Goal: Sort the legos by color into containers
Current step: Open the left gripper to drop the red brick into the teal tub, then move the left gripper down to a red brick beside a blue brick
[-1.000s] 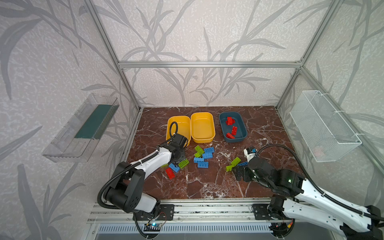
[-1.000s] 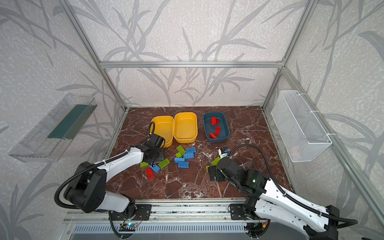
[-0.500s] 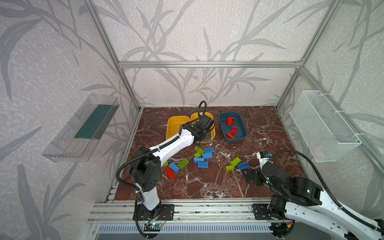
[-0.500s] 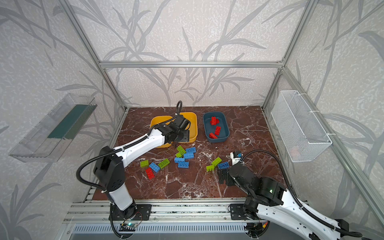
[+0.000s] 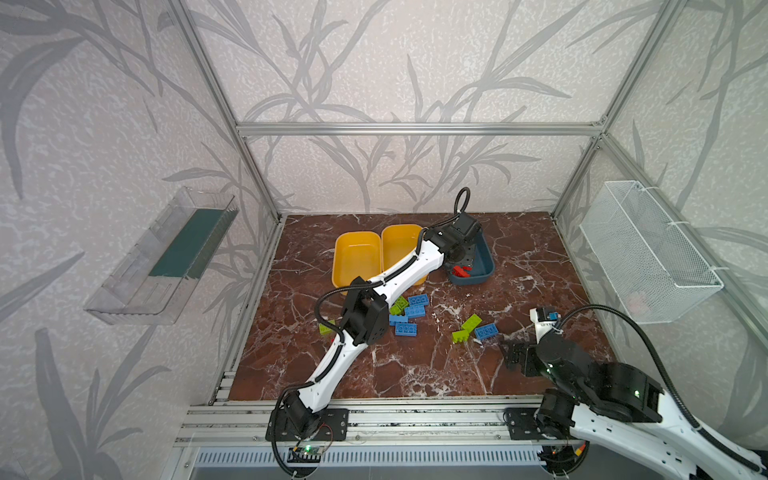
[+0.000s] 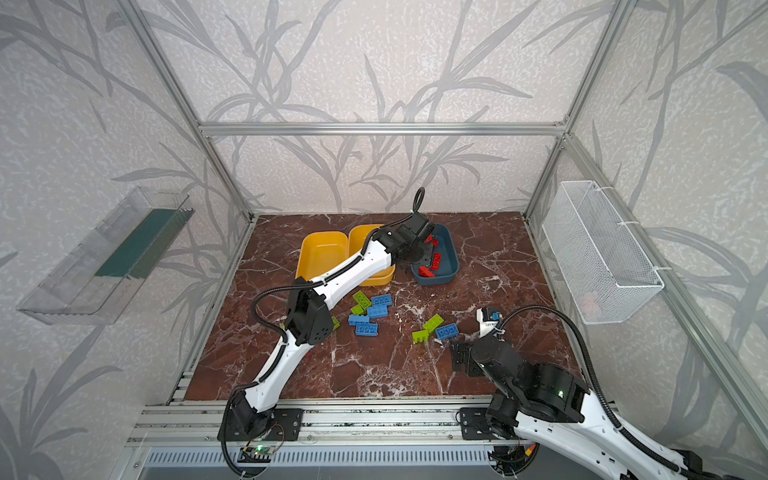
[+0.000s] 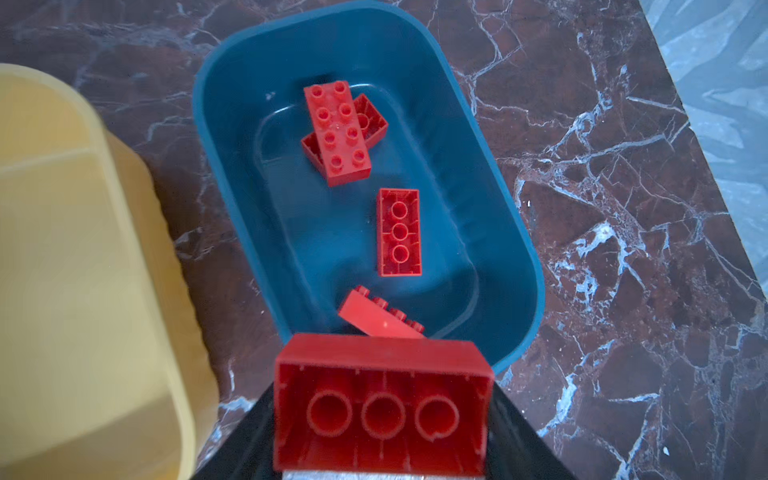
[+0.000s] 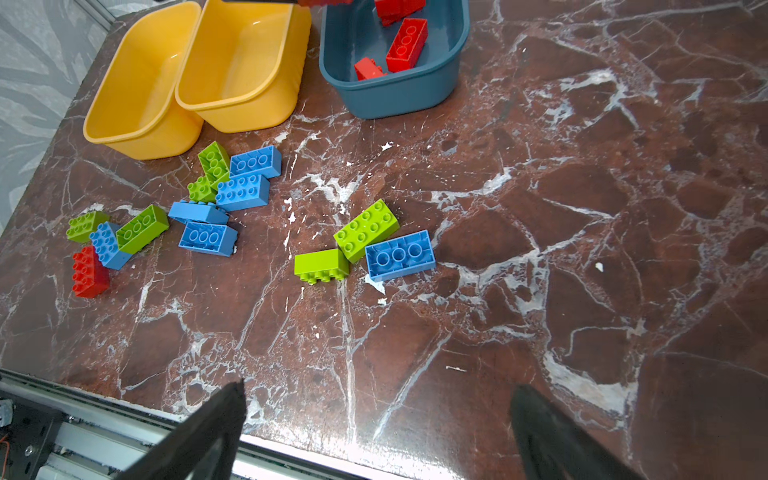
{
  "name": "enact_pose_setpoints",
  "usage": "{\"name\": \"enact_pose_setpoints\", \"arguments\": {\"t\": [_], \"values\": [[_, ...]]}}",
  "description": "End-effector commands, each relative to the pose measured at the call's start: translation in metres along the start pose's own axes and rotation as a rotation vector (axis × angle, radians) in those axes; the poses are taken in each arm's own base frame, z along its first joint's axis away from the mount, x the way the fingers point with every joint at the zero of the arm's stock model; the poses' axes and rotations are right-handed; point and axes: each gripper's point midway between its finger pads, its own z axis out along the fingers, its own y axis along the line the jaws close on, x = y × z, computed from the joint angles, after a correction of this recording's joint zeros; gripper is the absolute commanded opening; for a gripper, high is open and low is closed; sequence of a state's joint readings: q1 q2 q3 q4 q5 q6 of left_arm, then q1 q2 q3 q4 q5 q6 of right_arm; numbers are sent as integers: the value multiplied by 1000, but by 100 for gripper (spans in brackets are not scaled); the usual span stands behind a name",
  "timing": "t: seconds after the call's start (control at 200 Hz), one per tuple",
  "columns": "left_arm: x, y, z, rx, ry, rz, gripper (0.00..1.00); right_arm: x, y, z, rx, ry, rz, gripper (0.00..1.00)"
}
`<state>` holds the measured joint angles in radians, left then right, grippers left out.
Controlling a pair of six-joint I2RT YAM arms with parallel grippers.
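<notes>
Both top views: you get bright, even, diffuse light; shadows on the surface (image 5: 415, 374) are faint, soft-edged. Frame posts (image 5: 216, 83) splay outward toward the edges, wide-angle stretch. Left wrist view: near red brick (image 7: 380, 407) and yellow tub (image 7: 62, 249) look soft, slightly smeared. Right wrist view: crisp, mild sheen on the marble; right end effector (image 8: 378, 386) dark, out of focus.

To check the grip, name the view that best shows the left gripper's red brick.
Left wrist view: the red brick fills the foreground, hollow underside showing. The right wrist view catches a sliver; in both top views I cannot make it out.
</notes>
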<state>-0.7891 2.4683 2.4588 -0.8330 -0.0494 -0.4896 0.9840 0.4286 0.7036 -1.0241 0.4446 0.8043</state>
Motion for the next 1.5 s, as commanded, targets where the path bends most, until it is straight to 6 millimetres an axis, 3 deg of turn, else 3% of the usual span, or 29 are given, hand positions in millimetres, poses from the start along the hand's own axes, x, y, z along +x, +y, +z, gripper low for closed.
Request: {"name": "enact_pose_setpoints", "arguments": {"t": [0.0,0.185,0.395,0.51,0.575,0.645,0.85,0.99,1.115,1.245,1.355,1.495], "values": [[12,-12,15,64,53,14,36,-8,-8,-7,34,-36,2,99],[7,-18,33,87,22,-4,39,-12,-10,-9,52,-46,-5,99],[-1,-21,34,100,-3,3,69,-14,-11,-11,50,-57,-3,99],[-12,-26,19,121,-32,3,85,-16,-11,-12,56,-56,-12,99],[-18,-28,7,128,-47,9,87,-16,-9,-11,56,-48,-19,99],[-21,-26,-1,118,-59,18,99,-15,-6,-9,58,-38,-29,99],[-19,-13,-33,76,-78,16,99,-15,8,-3,23,-16,-40,99],[-6,14,-70,16,-129,-12,99,-15,22,4,-7,9,-59,99],[29,56,-104,-89,-133,-41,99,-14,35,11,-38,32,-73,99],[87,109,-138,-206,-113,-117,98,-12,52,22,-79,54,-84,99],[149,153,-162,-283,-77,-208,95,-11,67,30,-114,73,-95,99],[210,194,-198,-319,-81,-343,91,-10,84,39,-142,104,-118,99]]}}
